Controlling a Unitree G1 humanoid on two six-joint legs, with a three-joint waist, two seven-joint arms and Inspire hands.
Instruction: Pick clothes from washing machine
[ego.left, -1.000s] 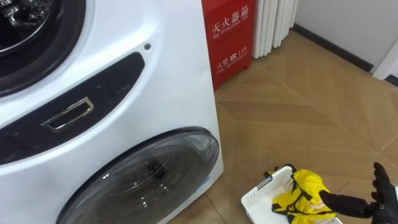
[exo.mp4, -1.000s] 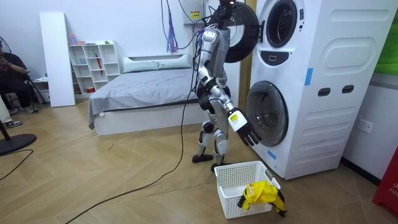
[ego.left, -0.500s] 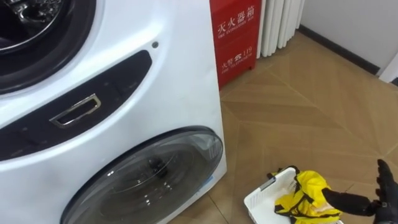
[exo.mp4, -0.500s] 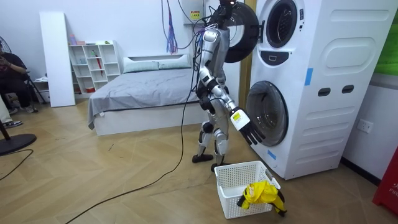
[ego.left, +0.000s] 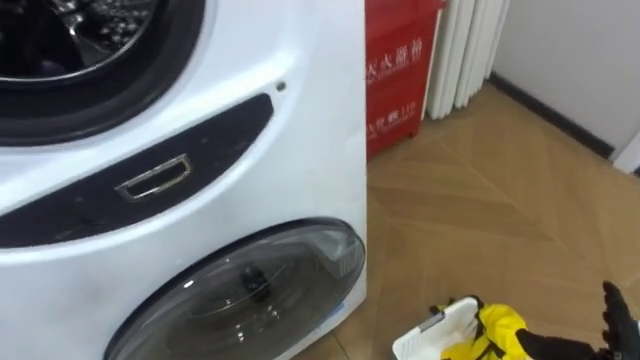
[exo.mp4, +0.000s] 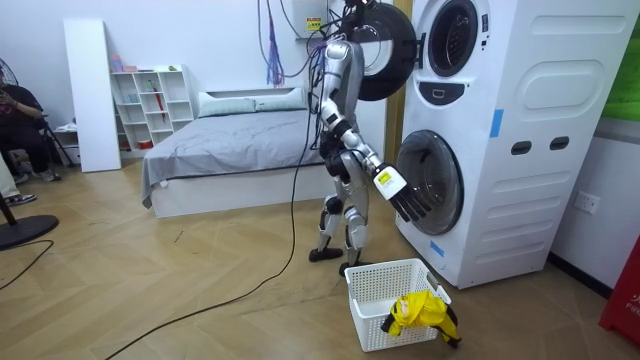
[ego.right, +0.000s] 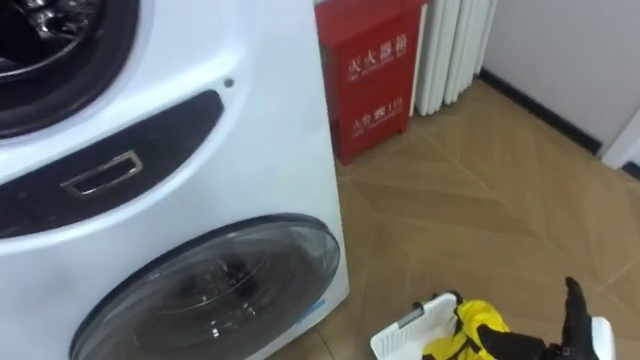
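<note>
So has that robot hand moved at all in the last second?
Yes. The right robot hand has lifted away from the white basket, up toward the lower washer door.

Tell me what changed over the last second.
The robot's open right hand rose a little and swung forward, toward the round glass door of the lower white washing machine; it took hold of nothing. The head camera shifted as well. The white plastic laundry basket on the floor and the yellow garment hanging over its corner stayed put.
</note>
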